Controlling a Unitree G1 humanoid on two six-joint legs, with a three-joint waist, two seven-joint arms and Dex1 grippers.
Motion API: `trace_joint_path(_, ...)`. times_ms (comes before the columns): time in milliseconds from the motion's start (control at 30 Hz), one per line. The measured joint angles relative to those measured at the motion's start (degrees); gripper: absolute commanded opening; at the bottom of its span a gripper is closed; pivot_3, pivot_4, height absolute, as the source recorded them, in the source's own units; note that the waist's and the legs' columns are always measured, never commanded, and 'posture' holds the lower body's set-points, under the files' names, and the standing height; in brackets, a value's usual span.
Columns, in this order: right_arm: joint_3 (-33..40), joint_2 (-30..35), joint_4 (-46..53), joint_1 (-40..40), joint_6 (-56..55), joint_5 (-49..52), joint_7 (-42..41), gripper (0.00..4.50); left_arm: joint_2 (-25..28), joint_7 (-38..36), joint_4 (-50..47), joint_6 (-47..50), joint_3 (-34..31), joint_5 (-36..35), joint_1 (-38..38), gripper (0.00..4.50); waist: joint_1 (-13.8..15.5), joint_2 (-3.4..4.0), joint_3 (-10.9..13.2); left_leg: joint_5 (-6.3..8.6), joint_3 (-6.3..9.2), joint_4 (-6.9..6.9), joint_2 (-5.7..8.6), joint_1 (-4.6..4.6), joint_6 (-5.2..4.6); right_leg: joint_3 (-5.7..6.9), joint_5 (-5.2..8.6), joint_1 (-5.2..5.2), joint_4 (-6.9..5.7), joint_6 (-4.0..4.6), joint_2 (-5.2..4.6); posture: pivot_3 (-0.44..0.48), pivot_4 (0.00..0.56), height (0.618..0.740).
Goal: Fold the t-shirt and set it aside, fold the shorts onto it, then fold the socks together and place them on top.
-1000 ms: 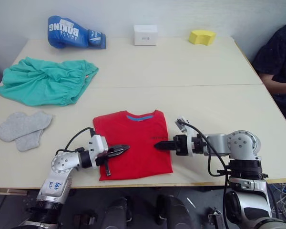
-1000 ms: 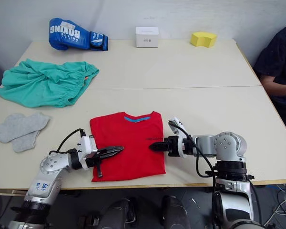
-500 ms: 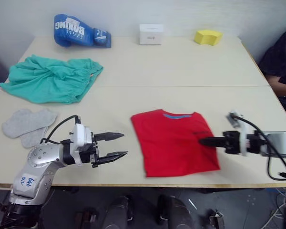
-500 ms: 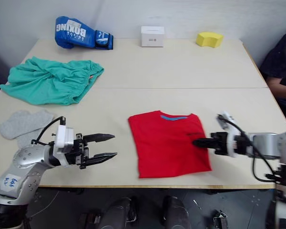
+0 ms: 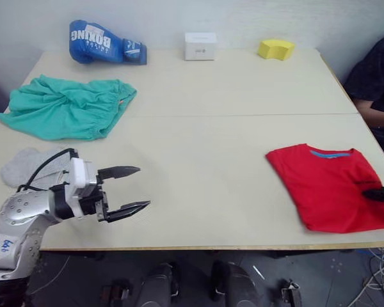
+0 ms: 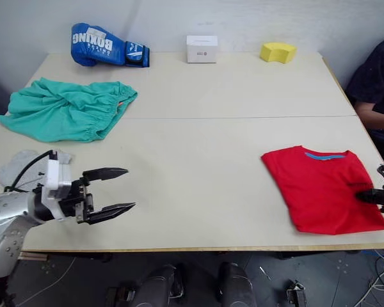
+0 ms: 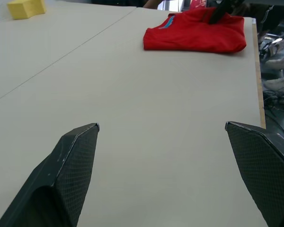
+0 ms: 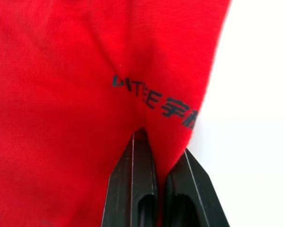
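The red t-shirt (image 5: 329,185) lies folded on the table's front right, its blue collar band facing the far side. My right gripper (image 6: 361,196) is shut on the shirt's right edge; the right wrist view shows red cloth (image 8: 85,71) pinched between the shut fingers (image 8: 132,179). My left gripper (image 5: 144,187) hovers open over bare table at the front left, holding nothing. The teal shorts (image 5: 64,112) lie crumpled at the far left. The grey socks (image 5: 32,167) lie near the left edge, partly hidden behind my left arm.
A blue boxing glove (image 5: 102,43), a white box (image 5: 200,46) and a yellow sponge (image 5: 275,48) line the table's far edge. A person in dark clothing (image 5: 377,77) sits at the right side. A seam (image 5: 243,115) crosses the table.
The right gripper has dragged the t-shirt from the front middle to the front right. The left gripper let go of the shirt, opened wide and drew back to the left.
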State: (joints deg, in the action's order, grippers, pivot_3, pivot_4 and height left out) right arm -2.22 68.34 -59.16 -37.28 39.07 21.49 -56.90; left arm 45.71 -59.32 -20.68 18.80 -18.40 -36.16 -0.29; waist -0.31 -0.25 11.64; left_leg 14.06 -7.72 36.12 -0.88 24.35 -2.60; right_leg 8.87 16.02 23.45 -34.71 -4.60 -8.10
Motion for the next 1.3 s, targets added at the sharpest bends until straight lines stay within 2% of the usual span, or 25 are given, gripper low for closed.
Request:
trace_joint_path(33,0.01,-0.23,-0.94,-0.82,0.06,-0.94,-0.53,0.0,0.0,0.02,-0.1,0.07,-0.32,-0.04,0.21,4.47,0.01,0.0,0.0,0.0,0.0,0.0,-0.01,0.0,0.0,-0.04,-0.04,-0.01,0.06,0.02,0.0,0.0,0.15,0.74)
trace_joint_path(133,0.86,-1.5,-4.01,-3.5,-0.41,-3.19,-0.2,0.68,-0.07,0.34,-1.19,0.88,-0.86,-0.67,0.94,4.5,-0.01,-0.02,-0.01,0.01,0.0,-0.01,-0.05,0.01,0.0,-0.48,-0.14,-0.03,0.19,0.05,0.02,0.0,0.15,0.74)
trace_joint_path(167,1.03,-1.67,-4.35,-3.75,-1.32,-3.95,0.0,1.09,-0.14,0.44,-1.43,1.22,-0.89,-0.94,1.2,4.5,-0.01,-0.02,-0.01,0.01,-0.03,-0.03,-0.05,0.01,0.01,-0.52,-0.16,-0.02,0.21,0.04,0.02,0.0,0.15,0.74)
trace_joint_path(200,1.08,-1.75,-4.39,-3.81,-1.87,-4.49,0.0,1.18,-0.16,0.44,-1.54,1.36,-0.9,-1.17,1.47,4.5,-0.01,-0.01,-0.01,0.02,-0.06,-0.03,-0.05,0.01,0.01,-0.54,-0.16,-0.01,0.21,0.04,0.02,0.0,0.15,0.74)
trace_joint_path(300,1.23,-1.65,-4.34,-3.45,-4.72,-7.25,-1.15,2.17,-0.18,0.4,-1.75,1.99,-0.87,-1.65,2.99,4.5,-0.06,-0.01,-0.01,0.05,-0.23,-0.07,-0.12,-0.01,0.05,-0.7,-0.16,0.09,0.2,0.04,0.12,0.0,0.15,0.74)
trace_joint_path(367,1.28,-0.61,-3.85,-1.74,-10.7,-9.57,-1.13,2.88,-0.18,0.36,-1.7,1.83,-0.93,-1.66,3.17,4.5,0.0,0.01,0.0,0.06,-0.37,-0.07,-0.16,-0.01,0.07,-0.8,-0.16,0.16,0.19,0.04,0.19,0.0,0.15,0.74)
trace_joint_path(433,1.6,1.28,-2.45,-1.12,-18.54,-11.7,-0.25,3.54,-0.22,0.44,-1.31,1.5,-1.0,-1.52,3.42,4.5,0.11,0.34,0.13,0.07,-0.59,-0.06,-0.13,-0.01,0.05,-1.0,-0.22,0.26,0.16,-0.07,0.2,0.0,0.15,0.74)
trace_joint_path(500,3.68,3.16,1.06,-1.03,-29.05,-12.75,1.29,4.27,-0.81,1.09,-0.82,0.87,-1.4,-1.2,3.47,4.5,0.04,0.62,0.15,0.11,-0.81,-0.05,-0.12,-0.09,-0.01,-1.09,-0.28,0.3,0.16,-0.19,0.3,0.0,0.15,0.74)
trace_joint_path(533,5.51,3.8,3.46,-1.03,-35.3,-13.02,1.88,4.48,-1.2,1.54,-0.57,0.26,-1.69,-0.85,3.47,4.5,-0.11,0.63,0.15,0.12,-0.87,-0.04,-0.16,-0.18,0.0,-1.11,-0.29,0.28,0.17,-0.2,0.35,0.0,0.15,0.74)
trace_joint_path(600,8.85,4.21,7.75,-1.03,-44.32,-12.83,2.11,4.48,-2.27,2.26,0.81,-0.82,-1.99,-0.06,3.74,4.5,-0.71,0.59,0.14,0.16,-0.91,-0.03,-0.3,-0.22,0.05,-1.16,-0.3,0.25,0.19,-0.18,0.49,0.0,0.15,0.74)
trace_joint_path(700,13.79,3.47,16.1,3.11,-49.09,-9.59,0.03,4.48,-5.36,6.42,4.89,-4.46,-3.54,3.89,4.58,4.5,-1.11,0.5,0.12,0.2,-0.88,-0.04,-0.46,-0.21,0.12,-1.32,-0.32,0.25,0.23,-0.08,0.58,0.0,0.15,0.74)
trace_joint_path(767,16.34,-0.33,24.44,9.04,-49.37,-7.22,-0.24,4.48,-7.38,10.25,8.36,-7.21,-6.05,6.45,5.24,4.5,-1.25,0.14,-0.07,0.26,-0.87,0.04,-0.66,-0.22,0.19,-1.3,-0.28,0.22,0.18,0.0,0.74,0.0,0.15,0.74)
trace_joint_path(833,17.18,-4.8,32.79,14.45,-48.85,-5.64,0.65,4.48,-8.67,12.35,10.67,-9.54,-8.59,7.79,6.81,4.5,-1.38,0.08,-0.06,0.27,-0.89,0.03,-0.69,-0.22,0.17,-1.31,-0.28,0.23,0.18,0.0,0.76,0.0,0.15,0.74)
trace_joint_path(967,16.03,-15.94,52.09,21.32,-41.28,-0.79,5.46,4.48,-10.66,15.07,15.15,-13.77,-15.78,9.24,13.49,4.5,-1.42,0.1,-0.05,0.41,-0.93,0.06,-0.7,-0.22,0.1,-1.43,-0.27,0.3,0.09,0.06,0.73,0.0,0.15,0.74)
trace_joint_path(1000,15.73,-16.63,54.19,21.96,-40.78,-0.53,5.68,4.48,-11.0,15.46,15.56,-14.02,-16.67,9.27,14.29,4.5,-1.26,0.1,-0.05,0.47,-0.92,0.07,-0.7,-0.22,0.0,-1.42,-0.27,0.31,0.08,0.07,0.71,0.0,0.15,0.74)
trace_joint_path(1033,15.69,-18.84,58.43,22.5,-38.99,-0.01,7.37,4.48,-11.8,16.22,16.59,-14.74,-18.84,9.22,16.2,4.5,-1.06,0.11,-0.05,0.47,-0.39,-0.07,-0.49,-0.14,-0.23,-0.97,-0.28,-0.09,0.26,0.09,0.54,0.0,0.15,0.74)
trace_joint_path(1067,15.68,-20.25,60.61,22.98,-38.44,0.48,8.21,4.48,-12.05,16.77,17.18,-14.93,-19.87,9.22,16.99,4.5,-1.45,0.16,-0.05,0.19,0.58,-0.29,-0.06,-0.19,-0.37,0.03,-0.22,-0.69,0.42,-0.03,0.08,0.0,0.15,0.74)
trace_joint_path(1133,14.62,-23.41,65.07,23.86,-37.18,0.79,10.1,4.48,-13.17,18.31,17.67,-15.88,-22.62,9.21,18.48,4.5,-1.77,0.14,-0.06,-0.15,1.92,-0.46,0.56,-0.21,-0.49,1.31,0.02,-1.25,0.28,-0.35,-0.45,0.0,0.15,0.74)
trace_joint_path(1167,13.0,-25.39,67.94,24.41,-36.95,0.66,10.83,4.48,-13.94,19.93,18.86,-16.56,-24.83,9.29,19.83,4.5,-1.36,-0.06,-0.12,-0.04,1.63,-0.28,0.46,-0.14,-0.4,0.63,0.26,-0.95,0.22,-0.33,-0.38,0.0,0.15,0.74)
trace_joint_path(1300,10.42,-30.2,70.06,28.78,-38.6,-1.27,12.38,4.48,-15.61,26.76,24.53,-16.88,-31.54,9.69,23.3,4.5,0.72,-0.06,-0.13,0.08,1.58,-0.2,0.44,-0.11,-0.37,0.46,0.31,-0.95,0.35,-0.23,-0.37,0.0,0.15,0.74)
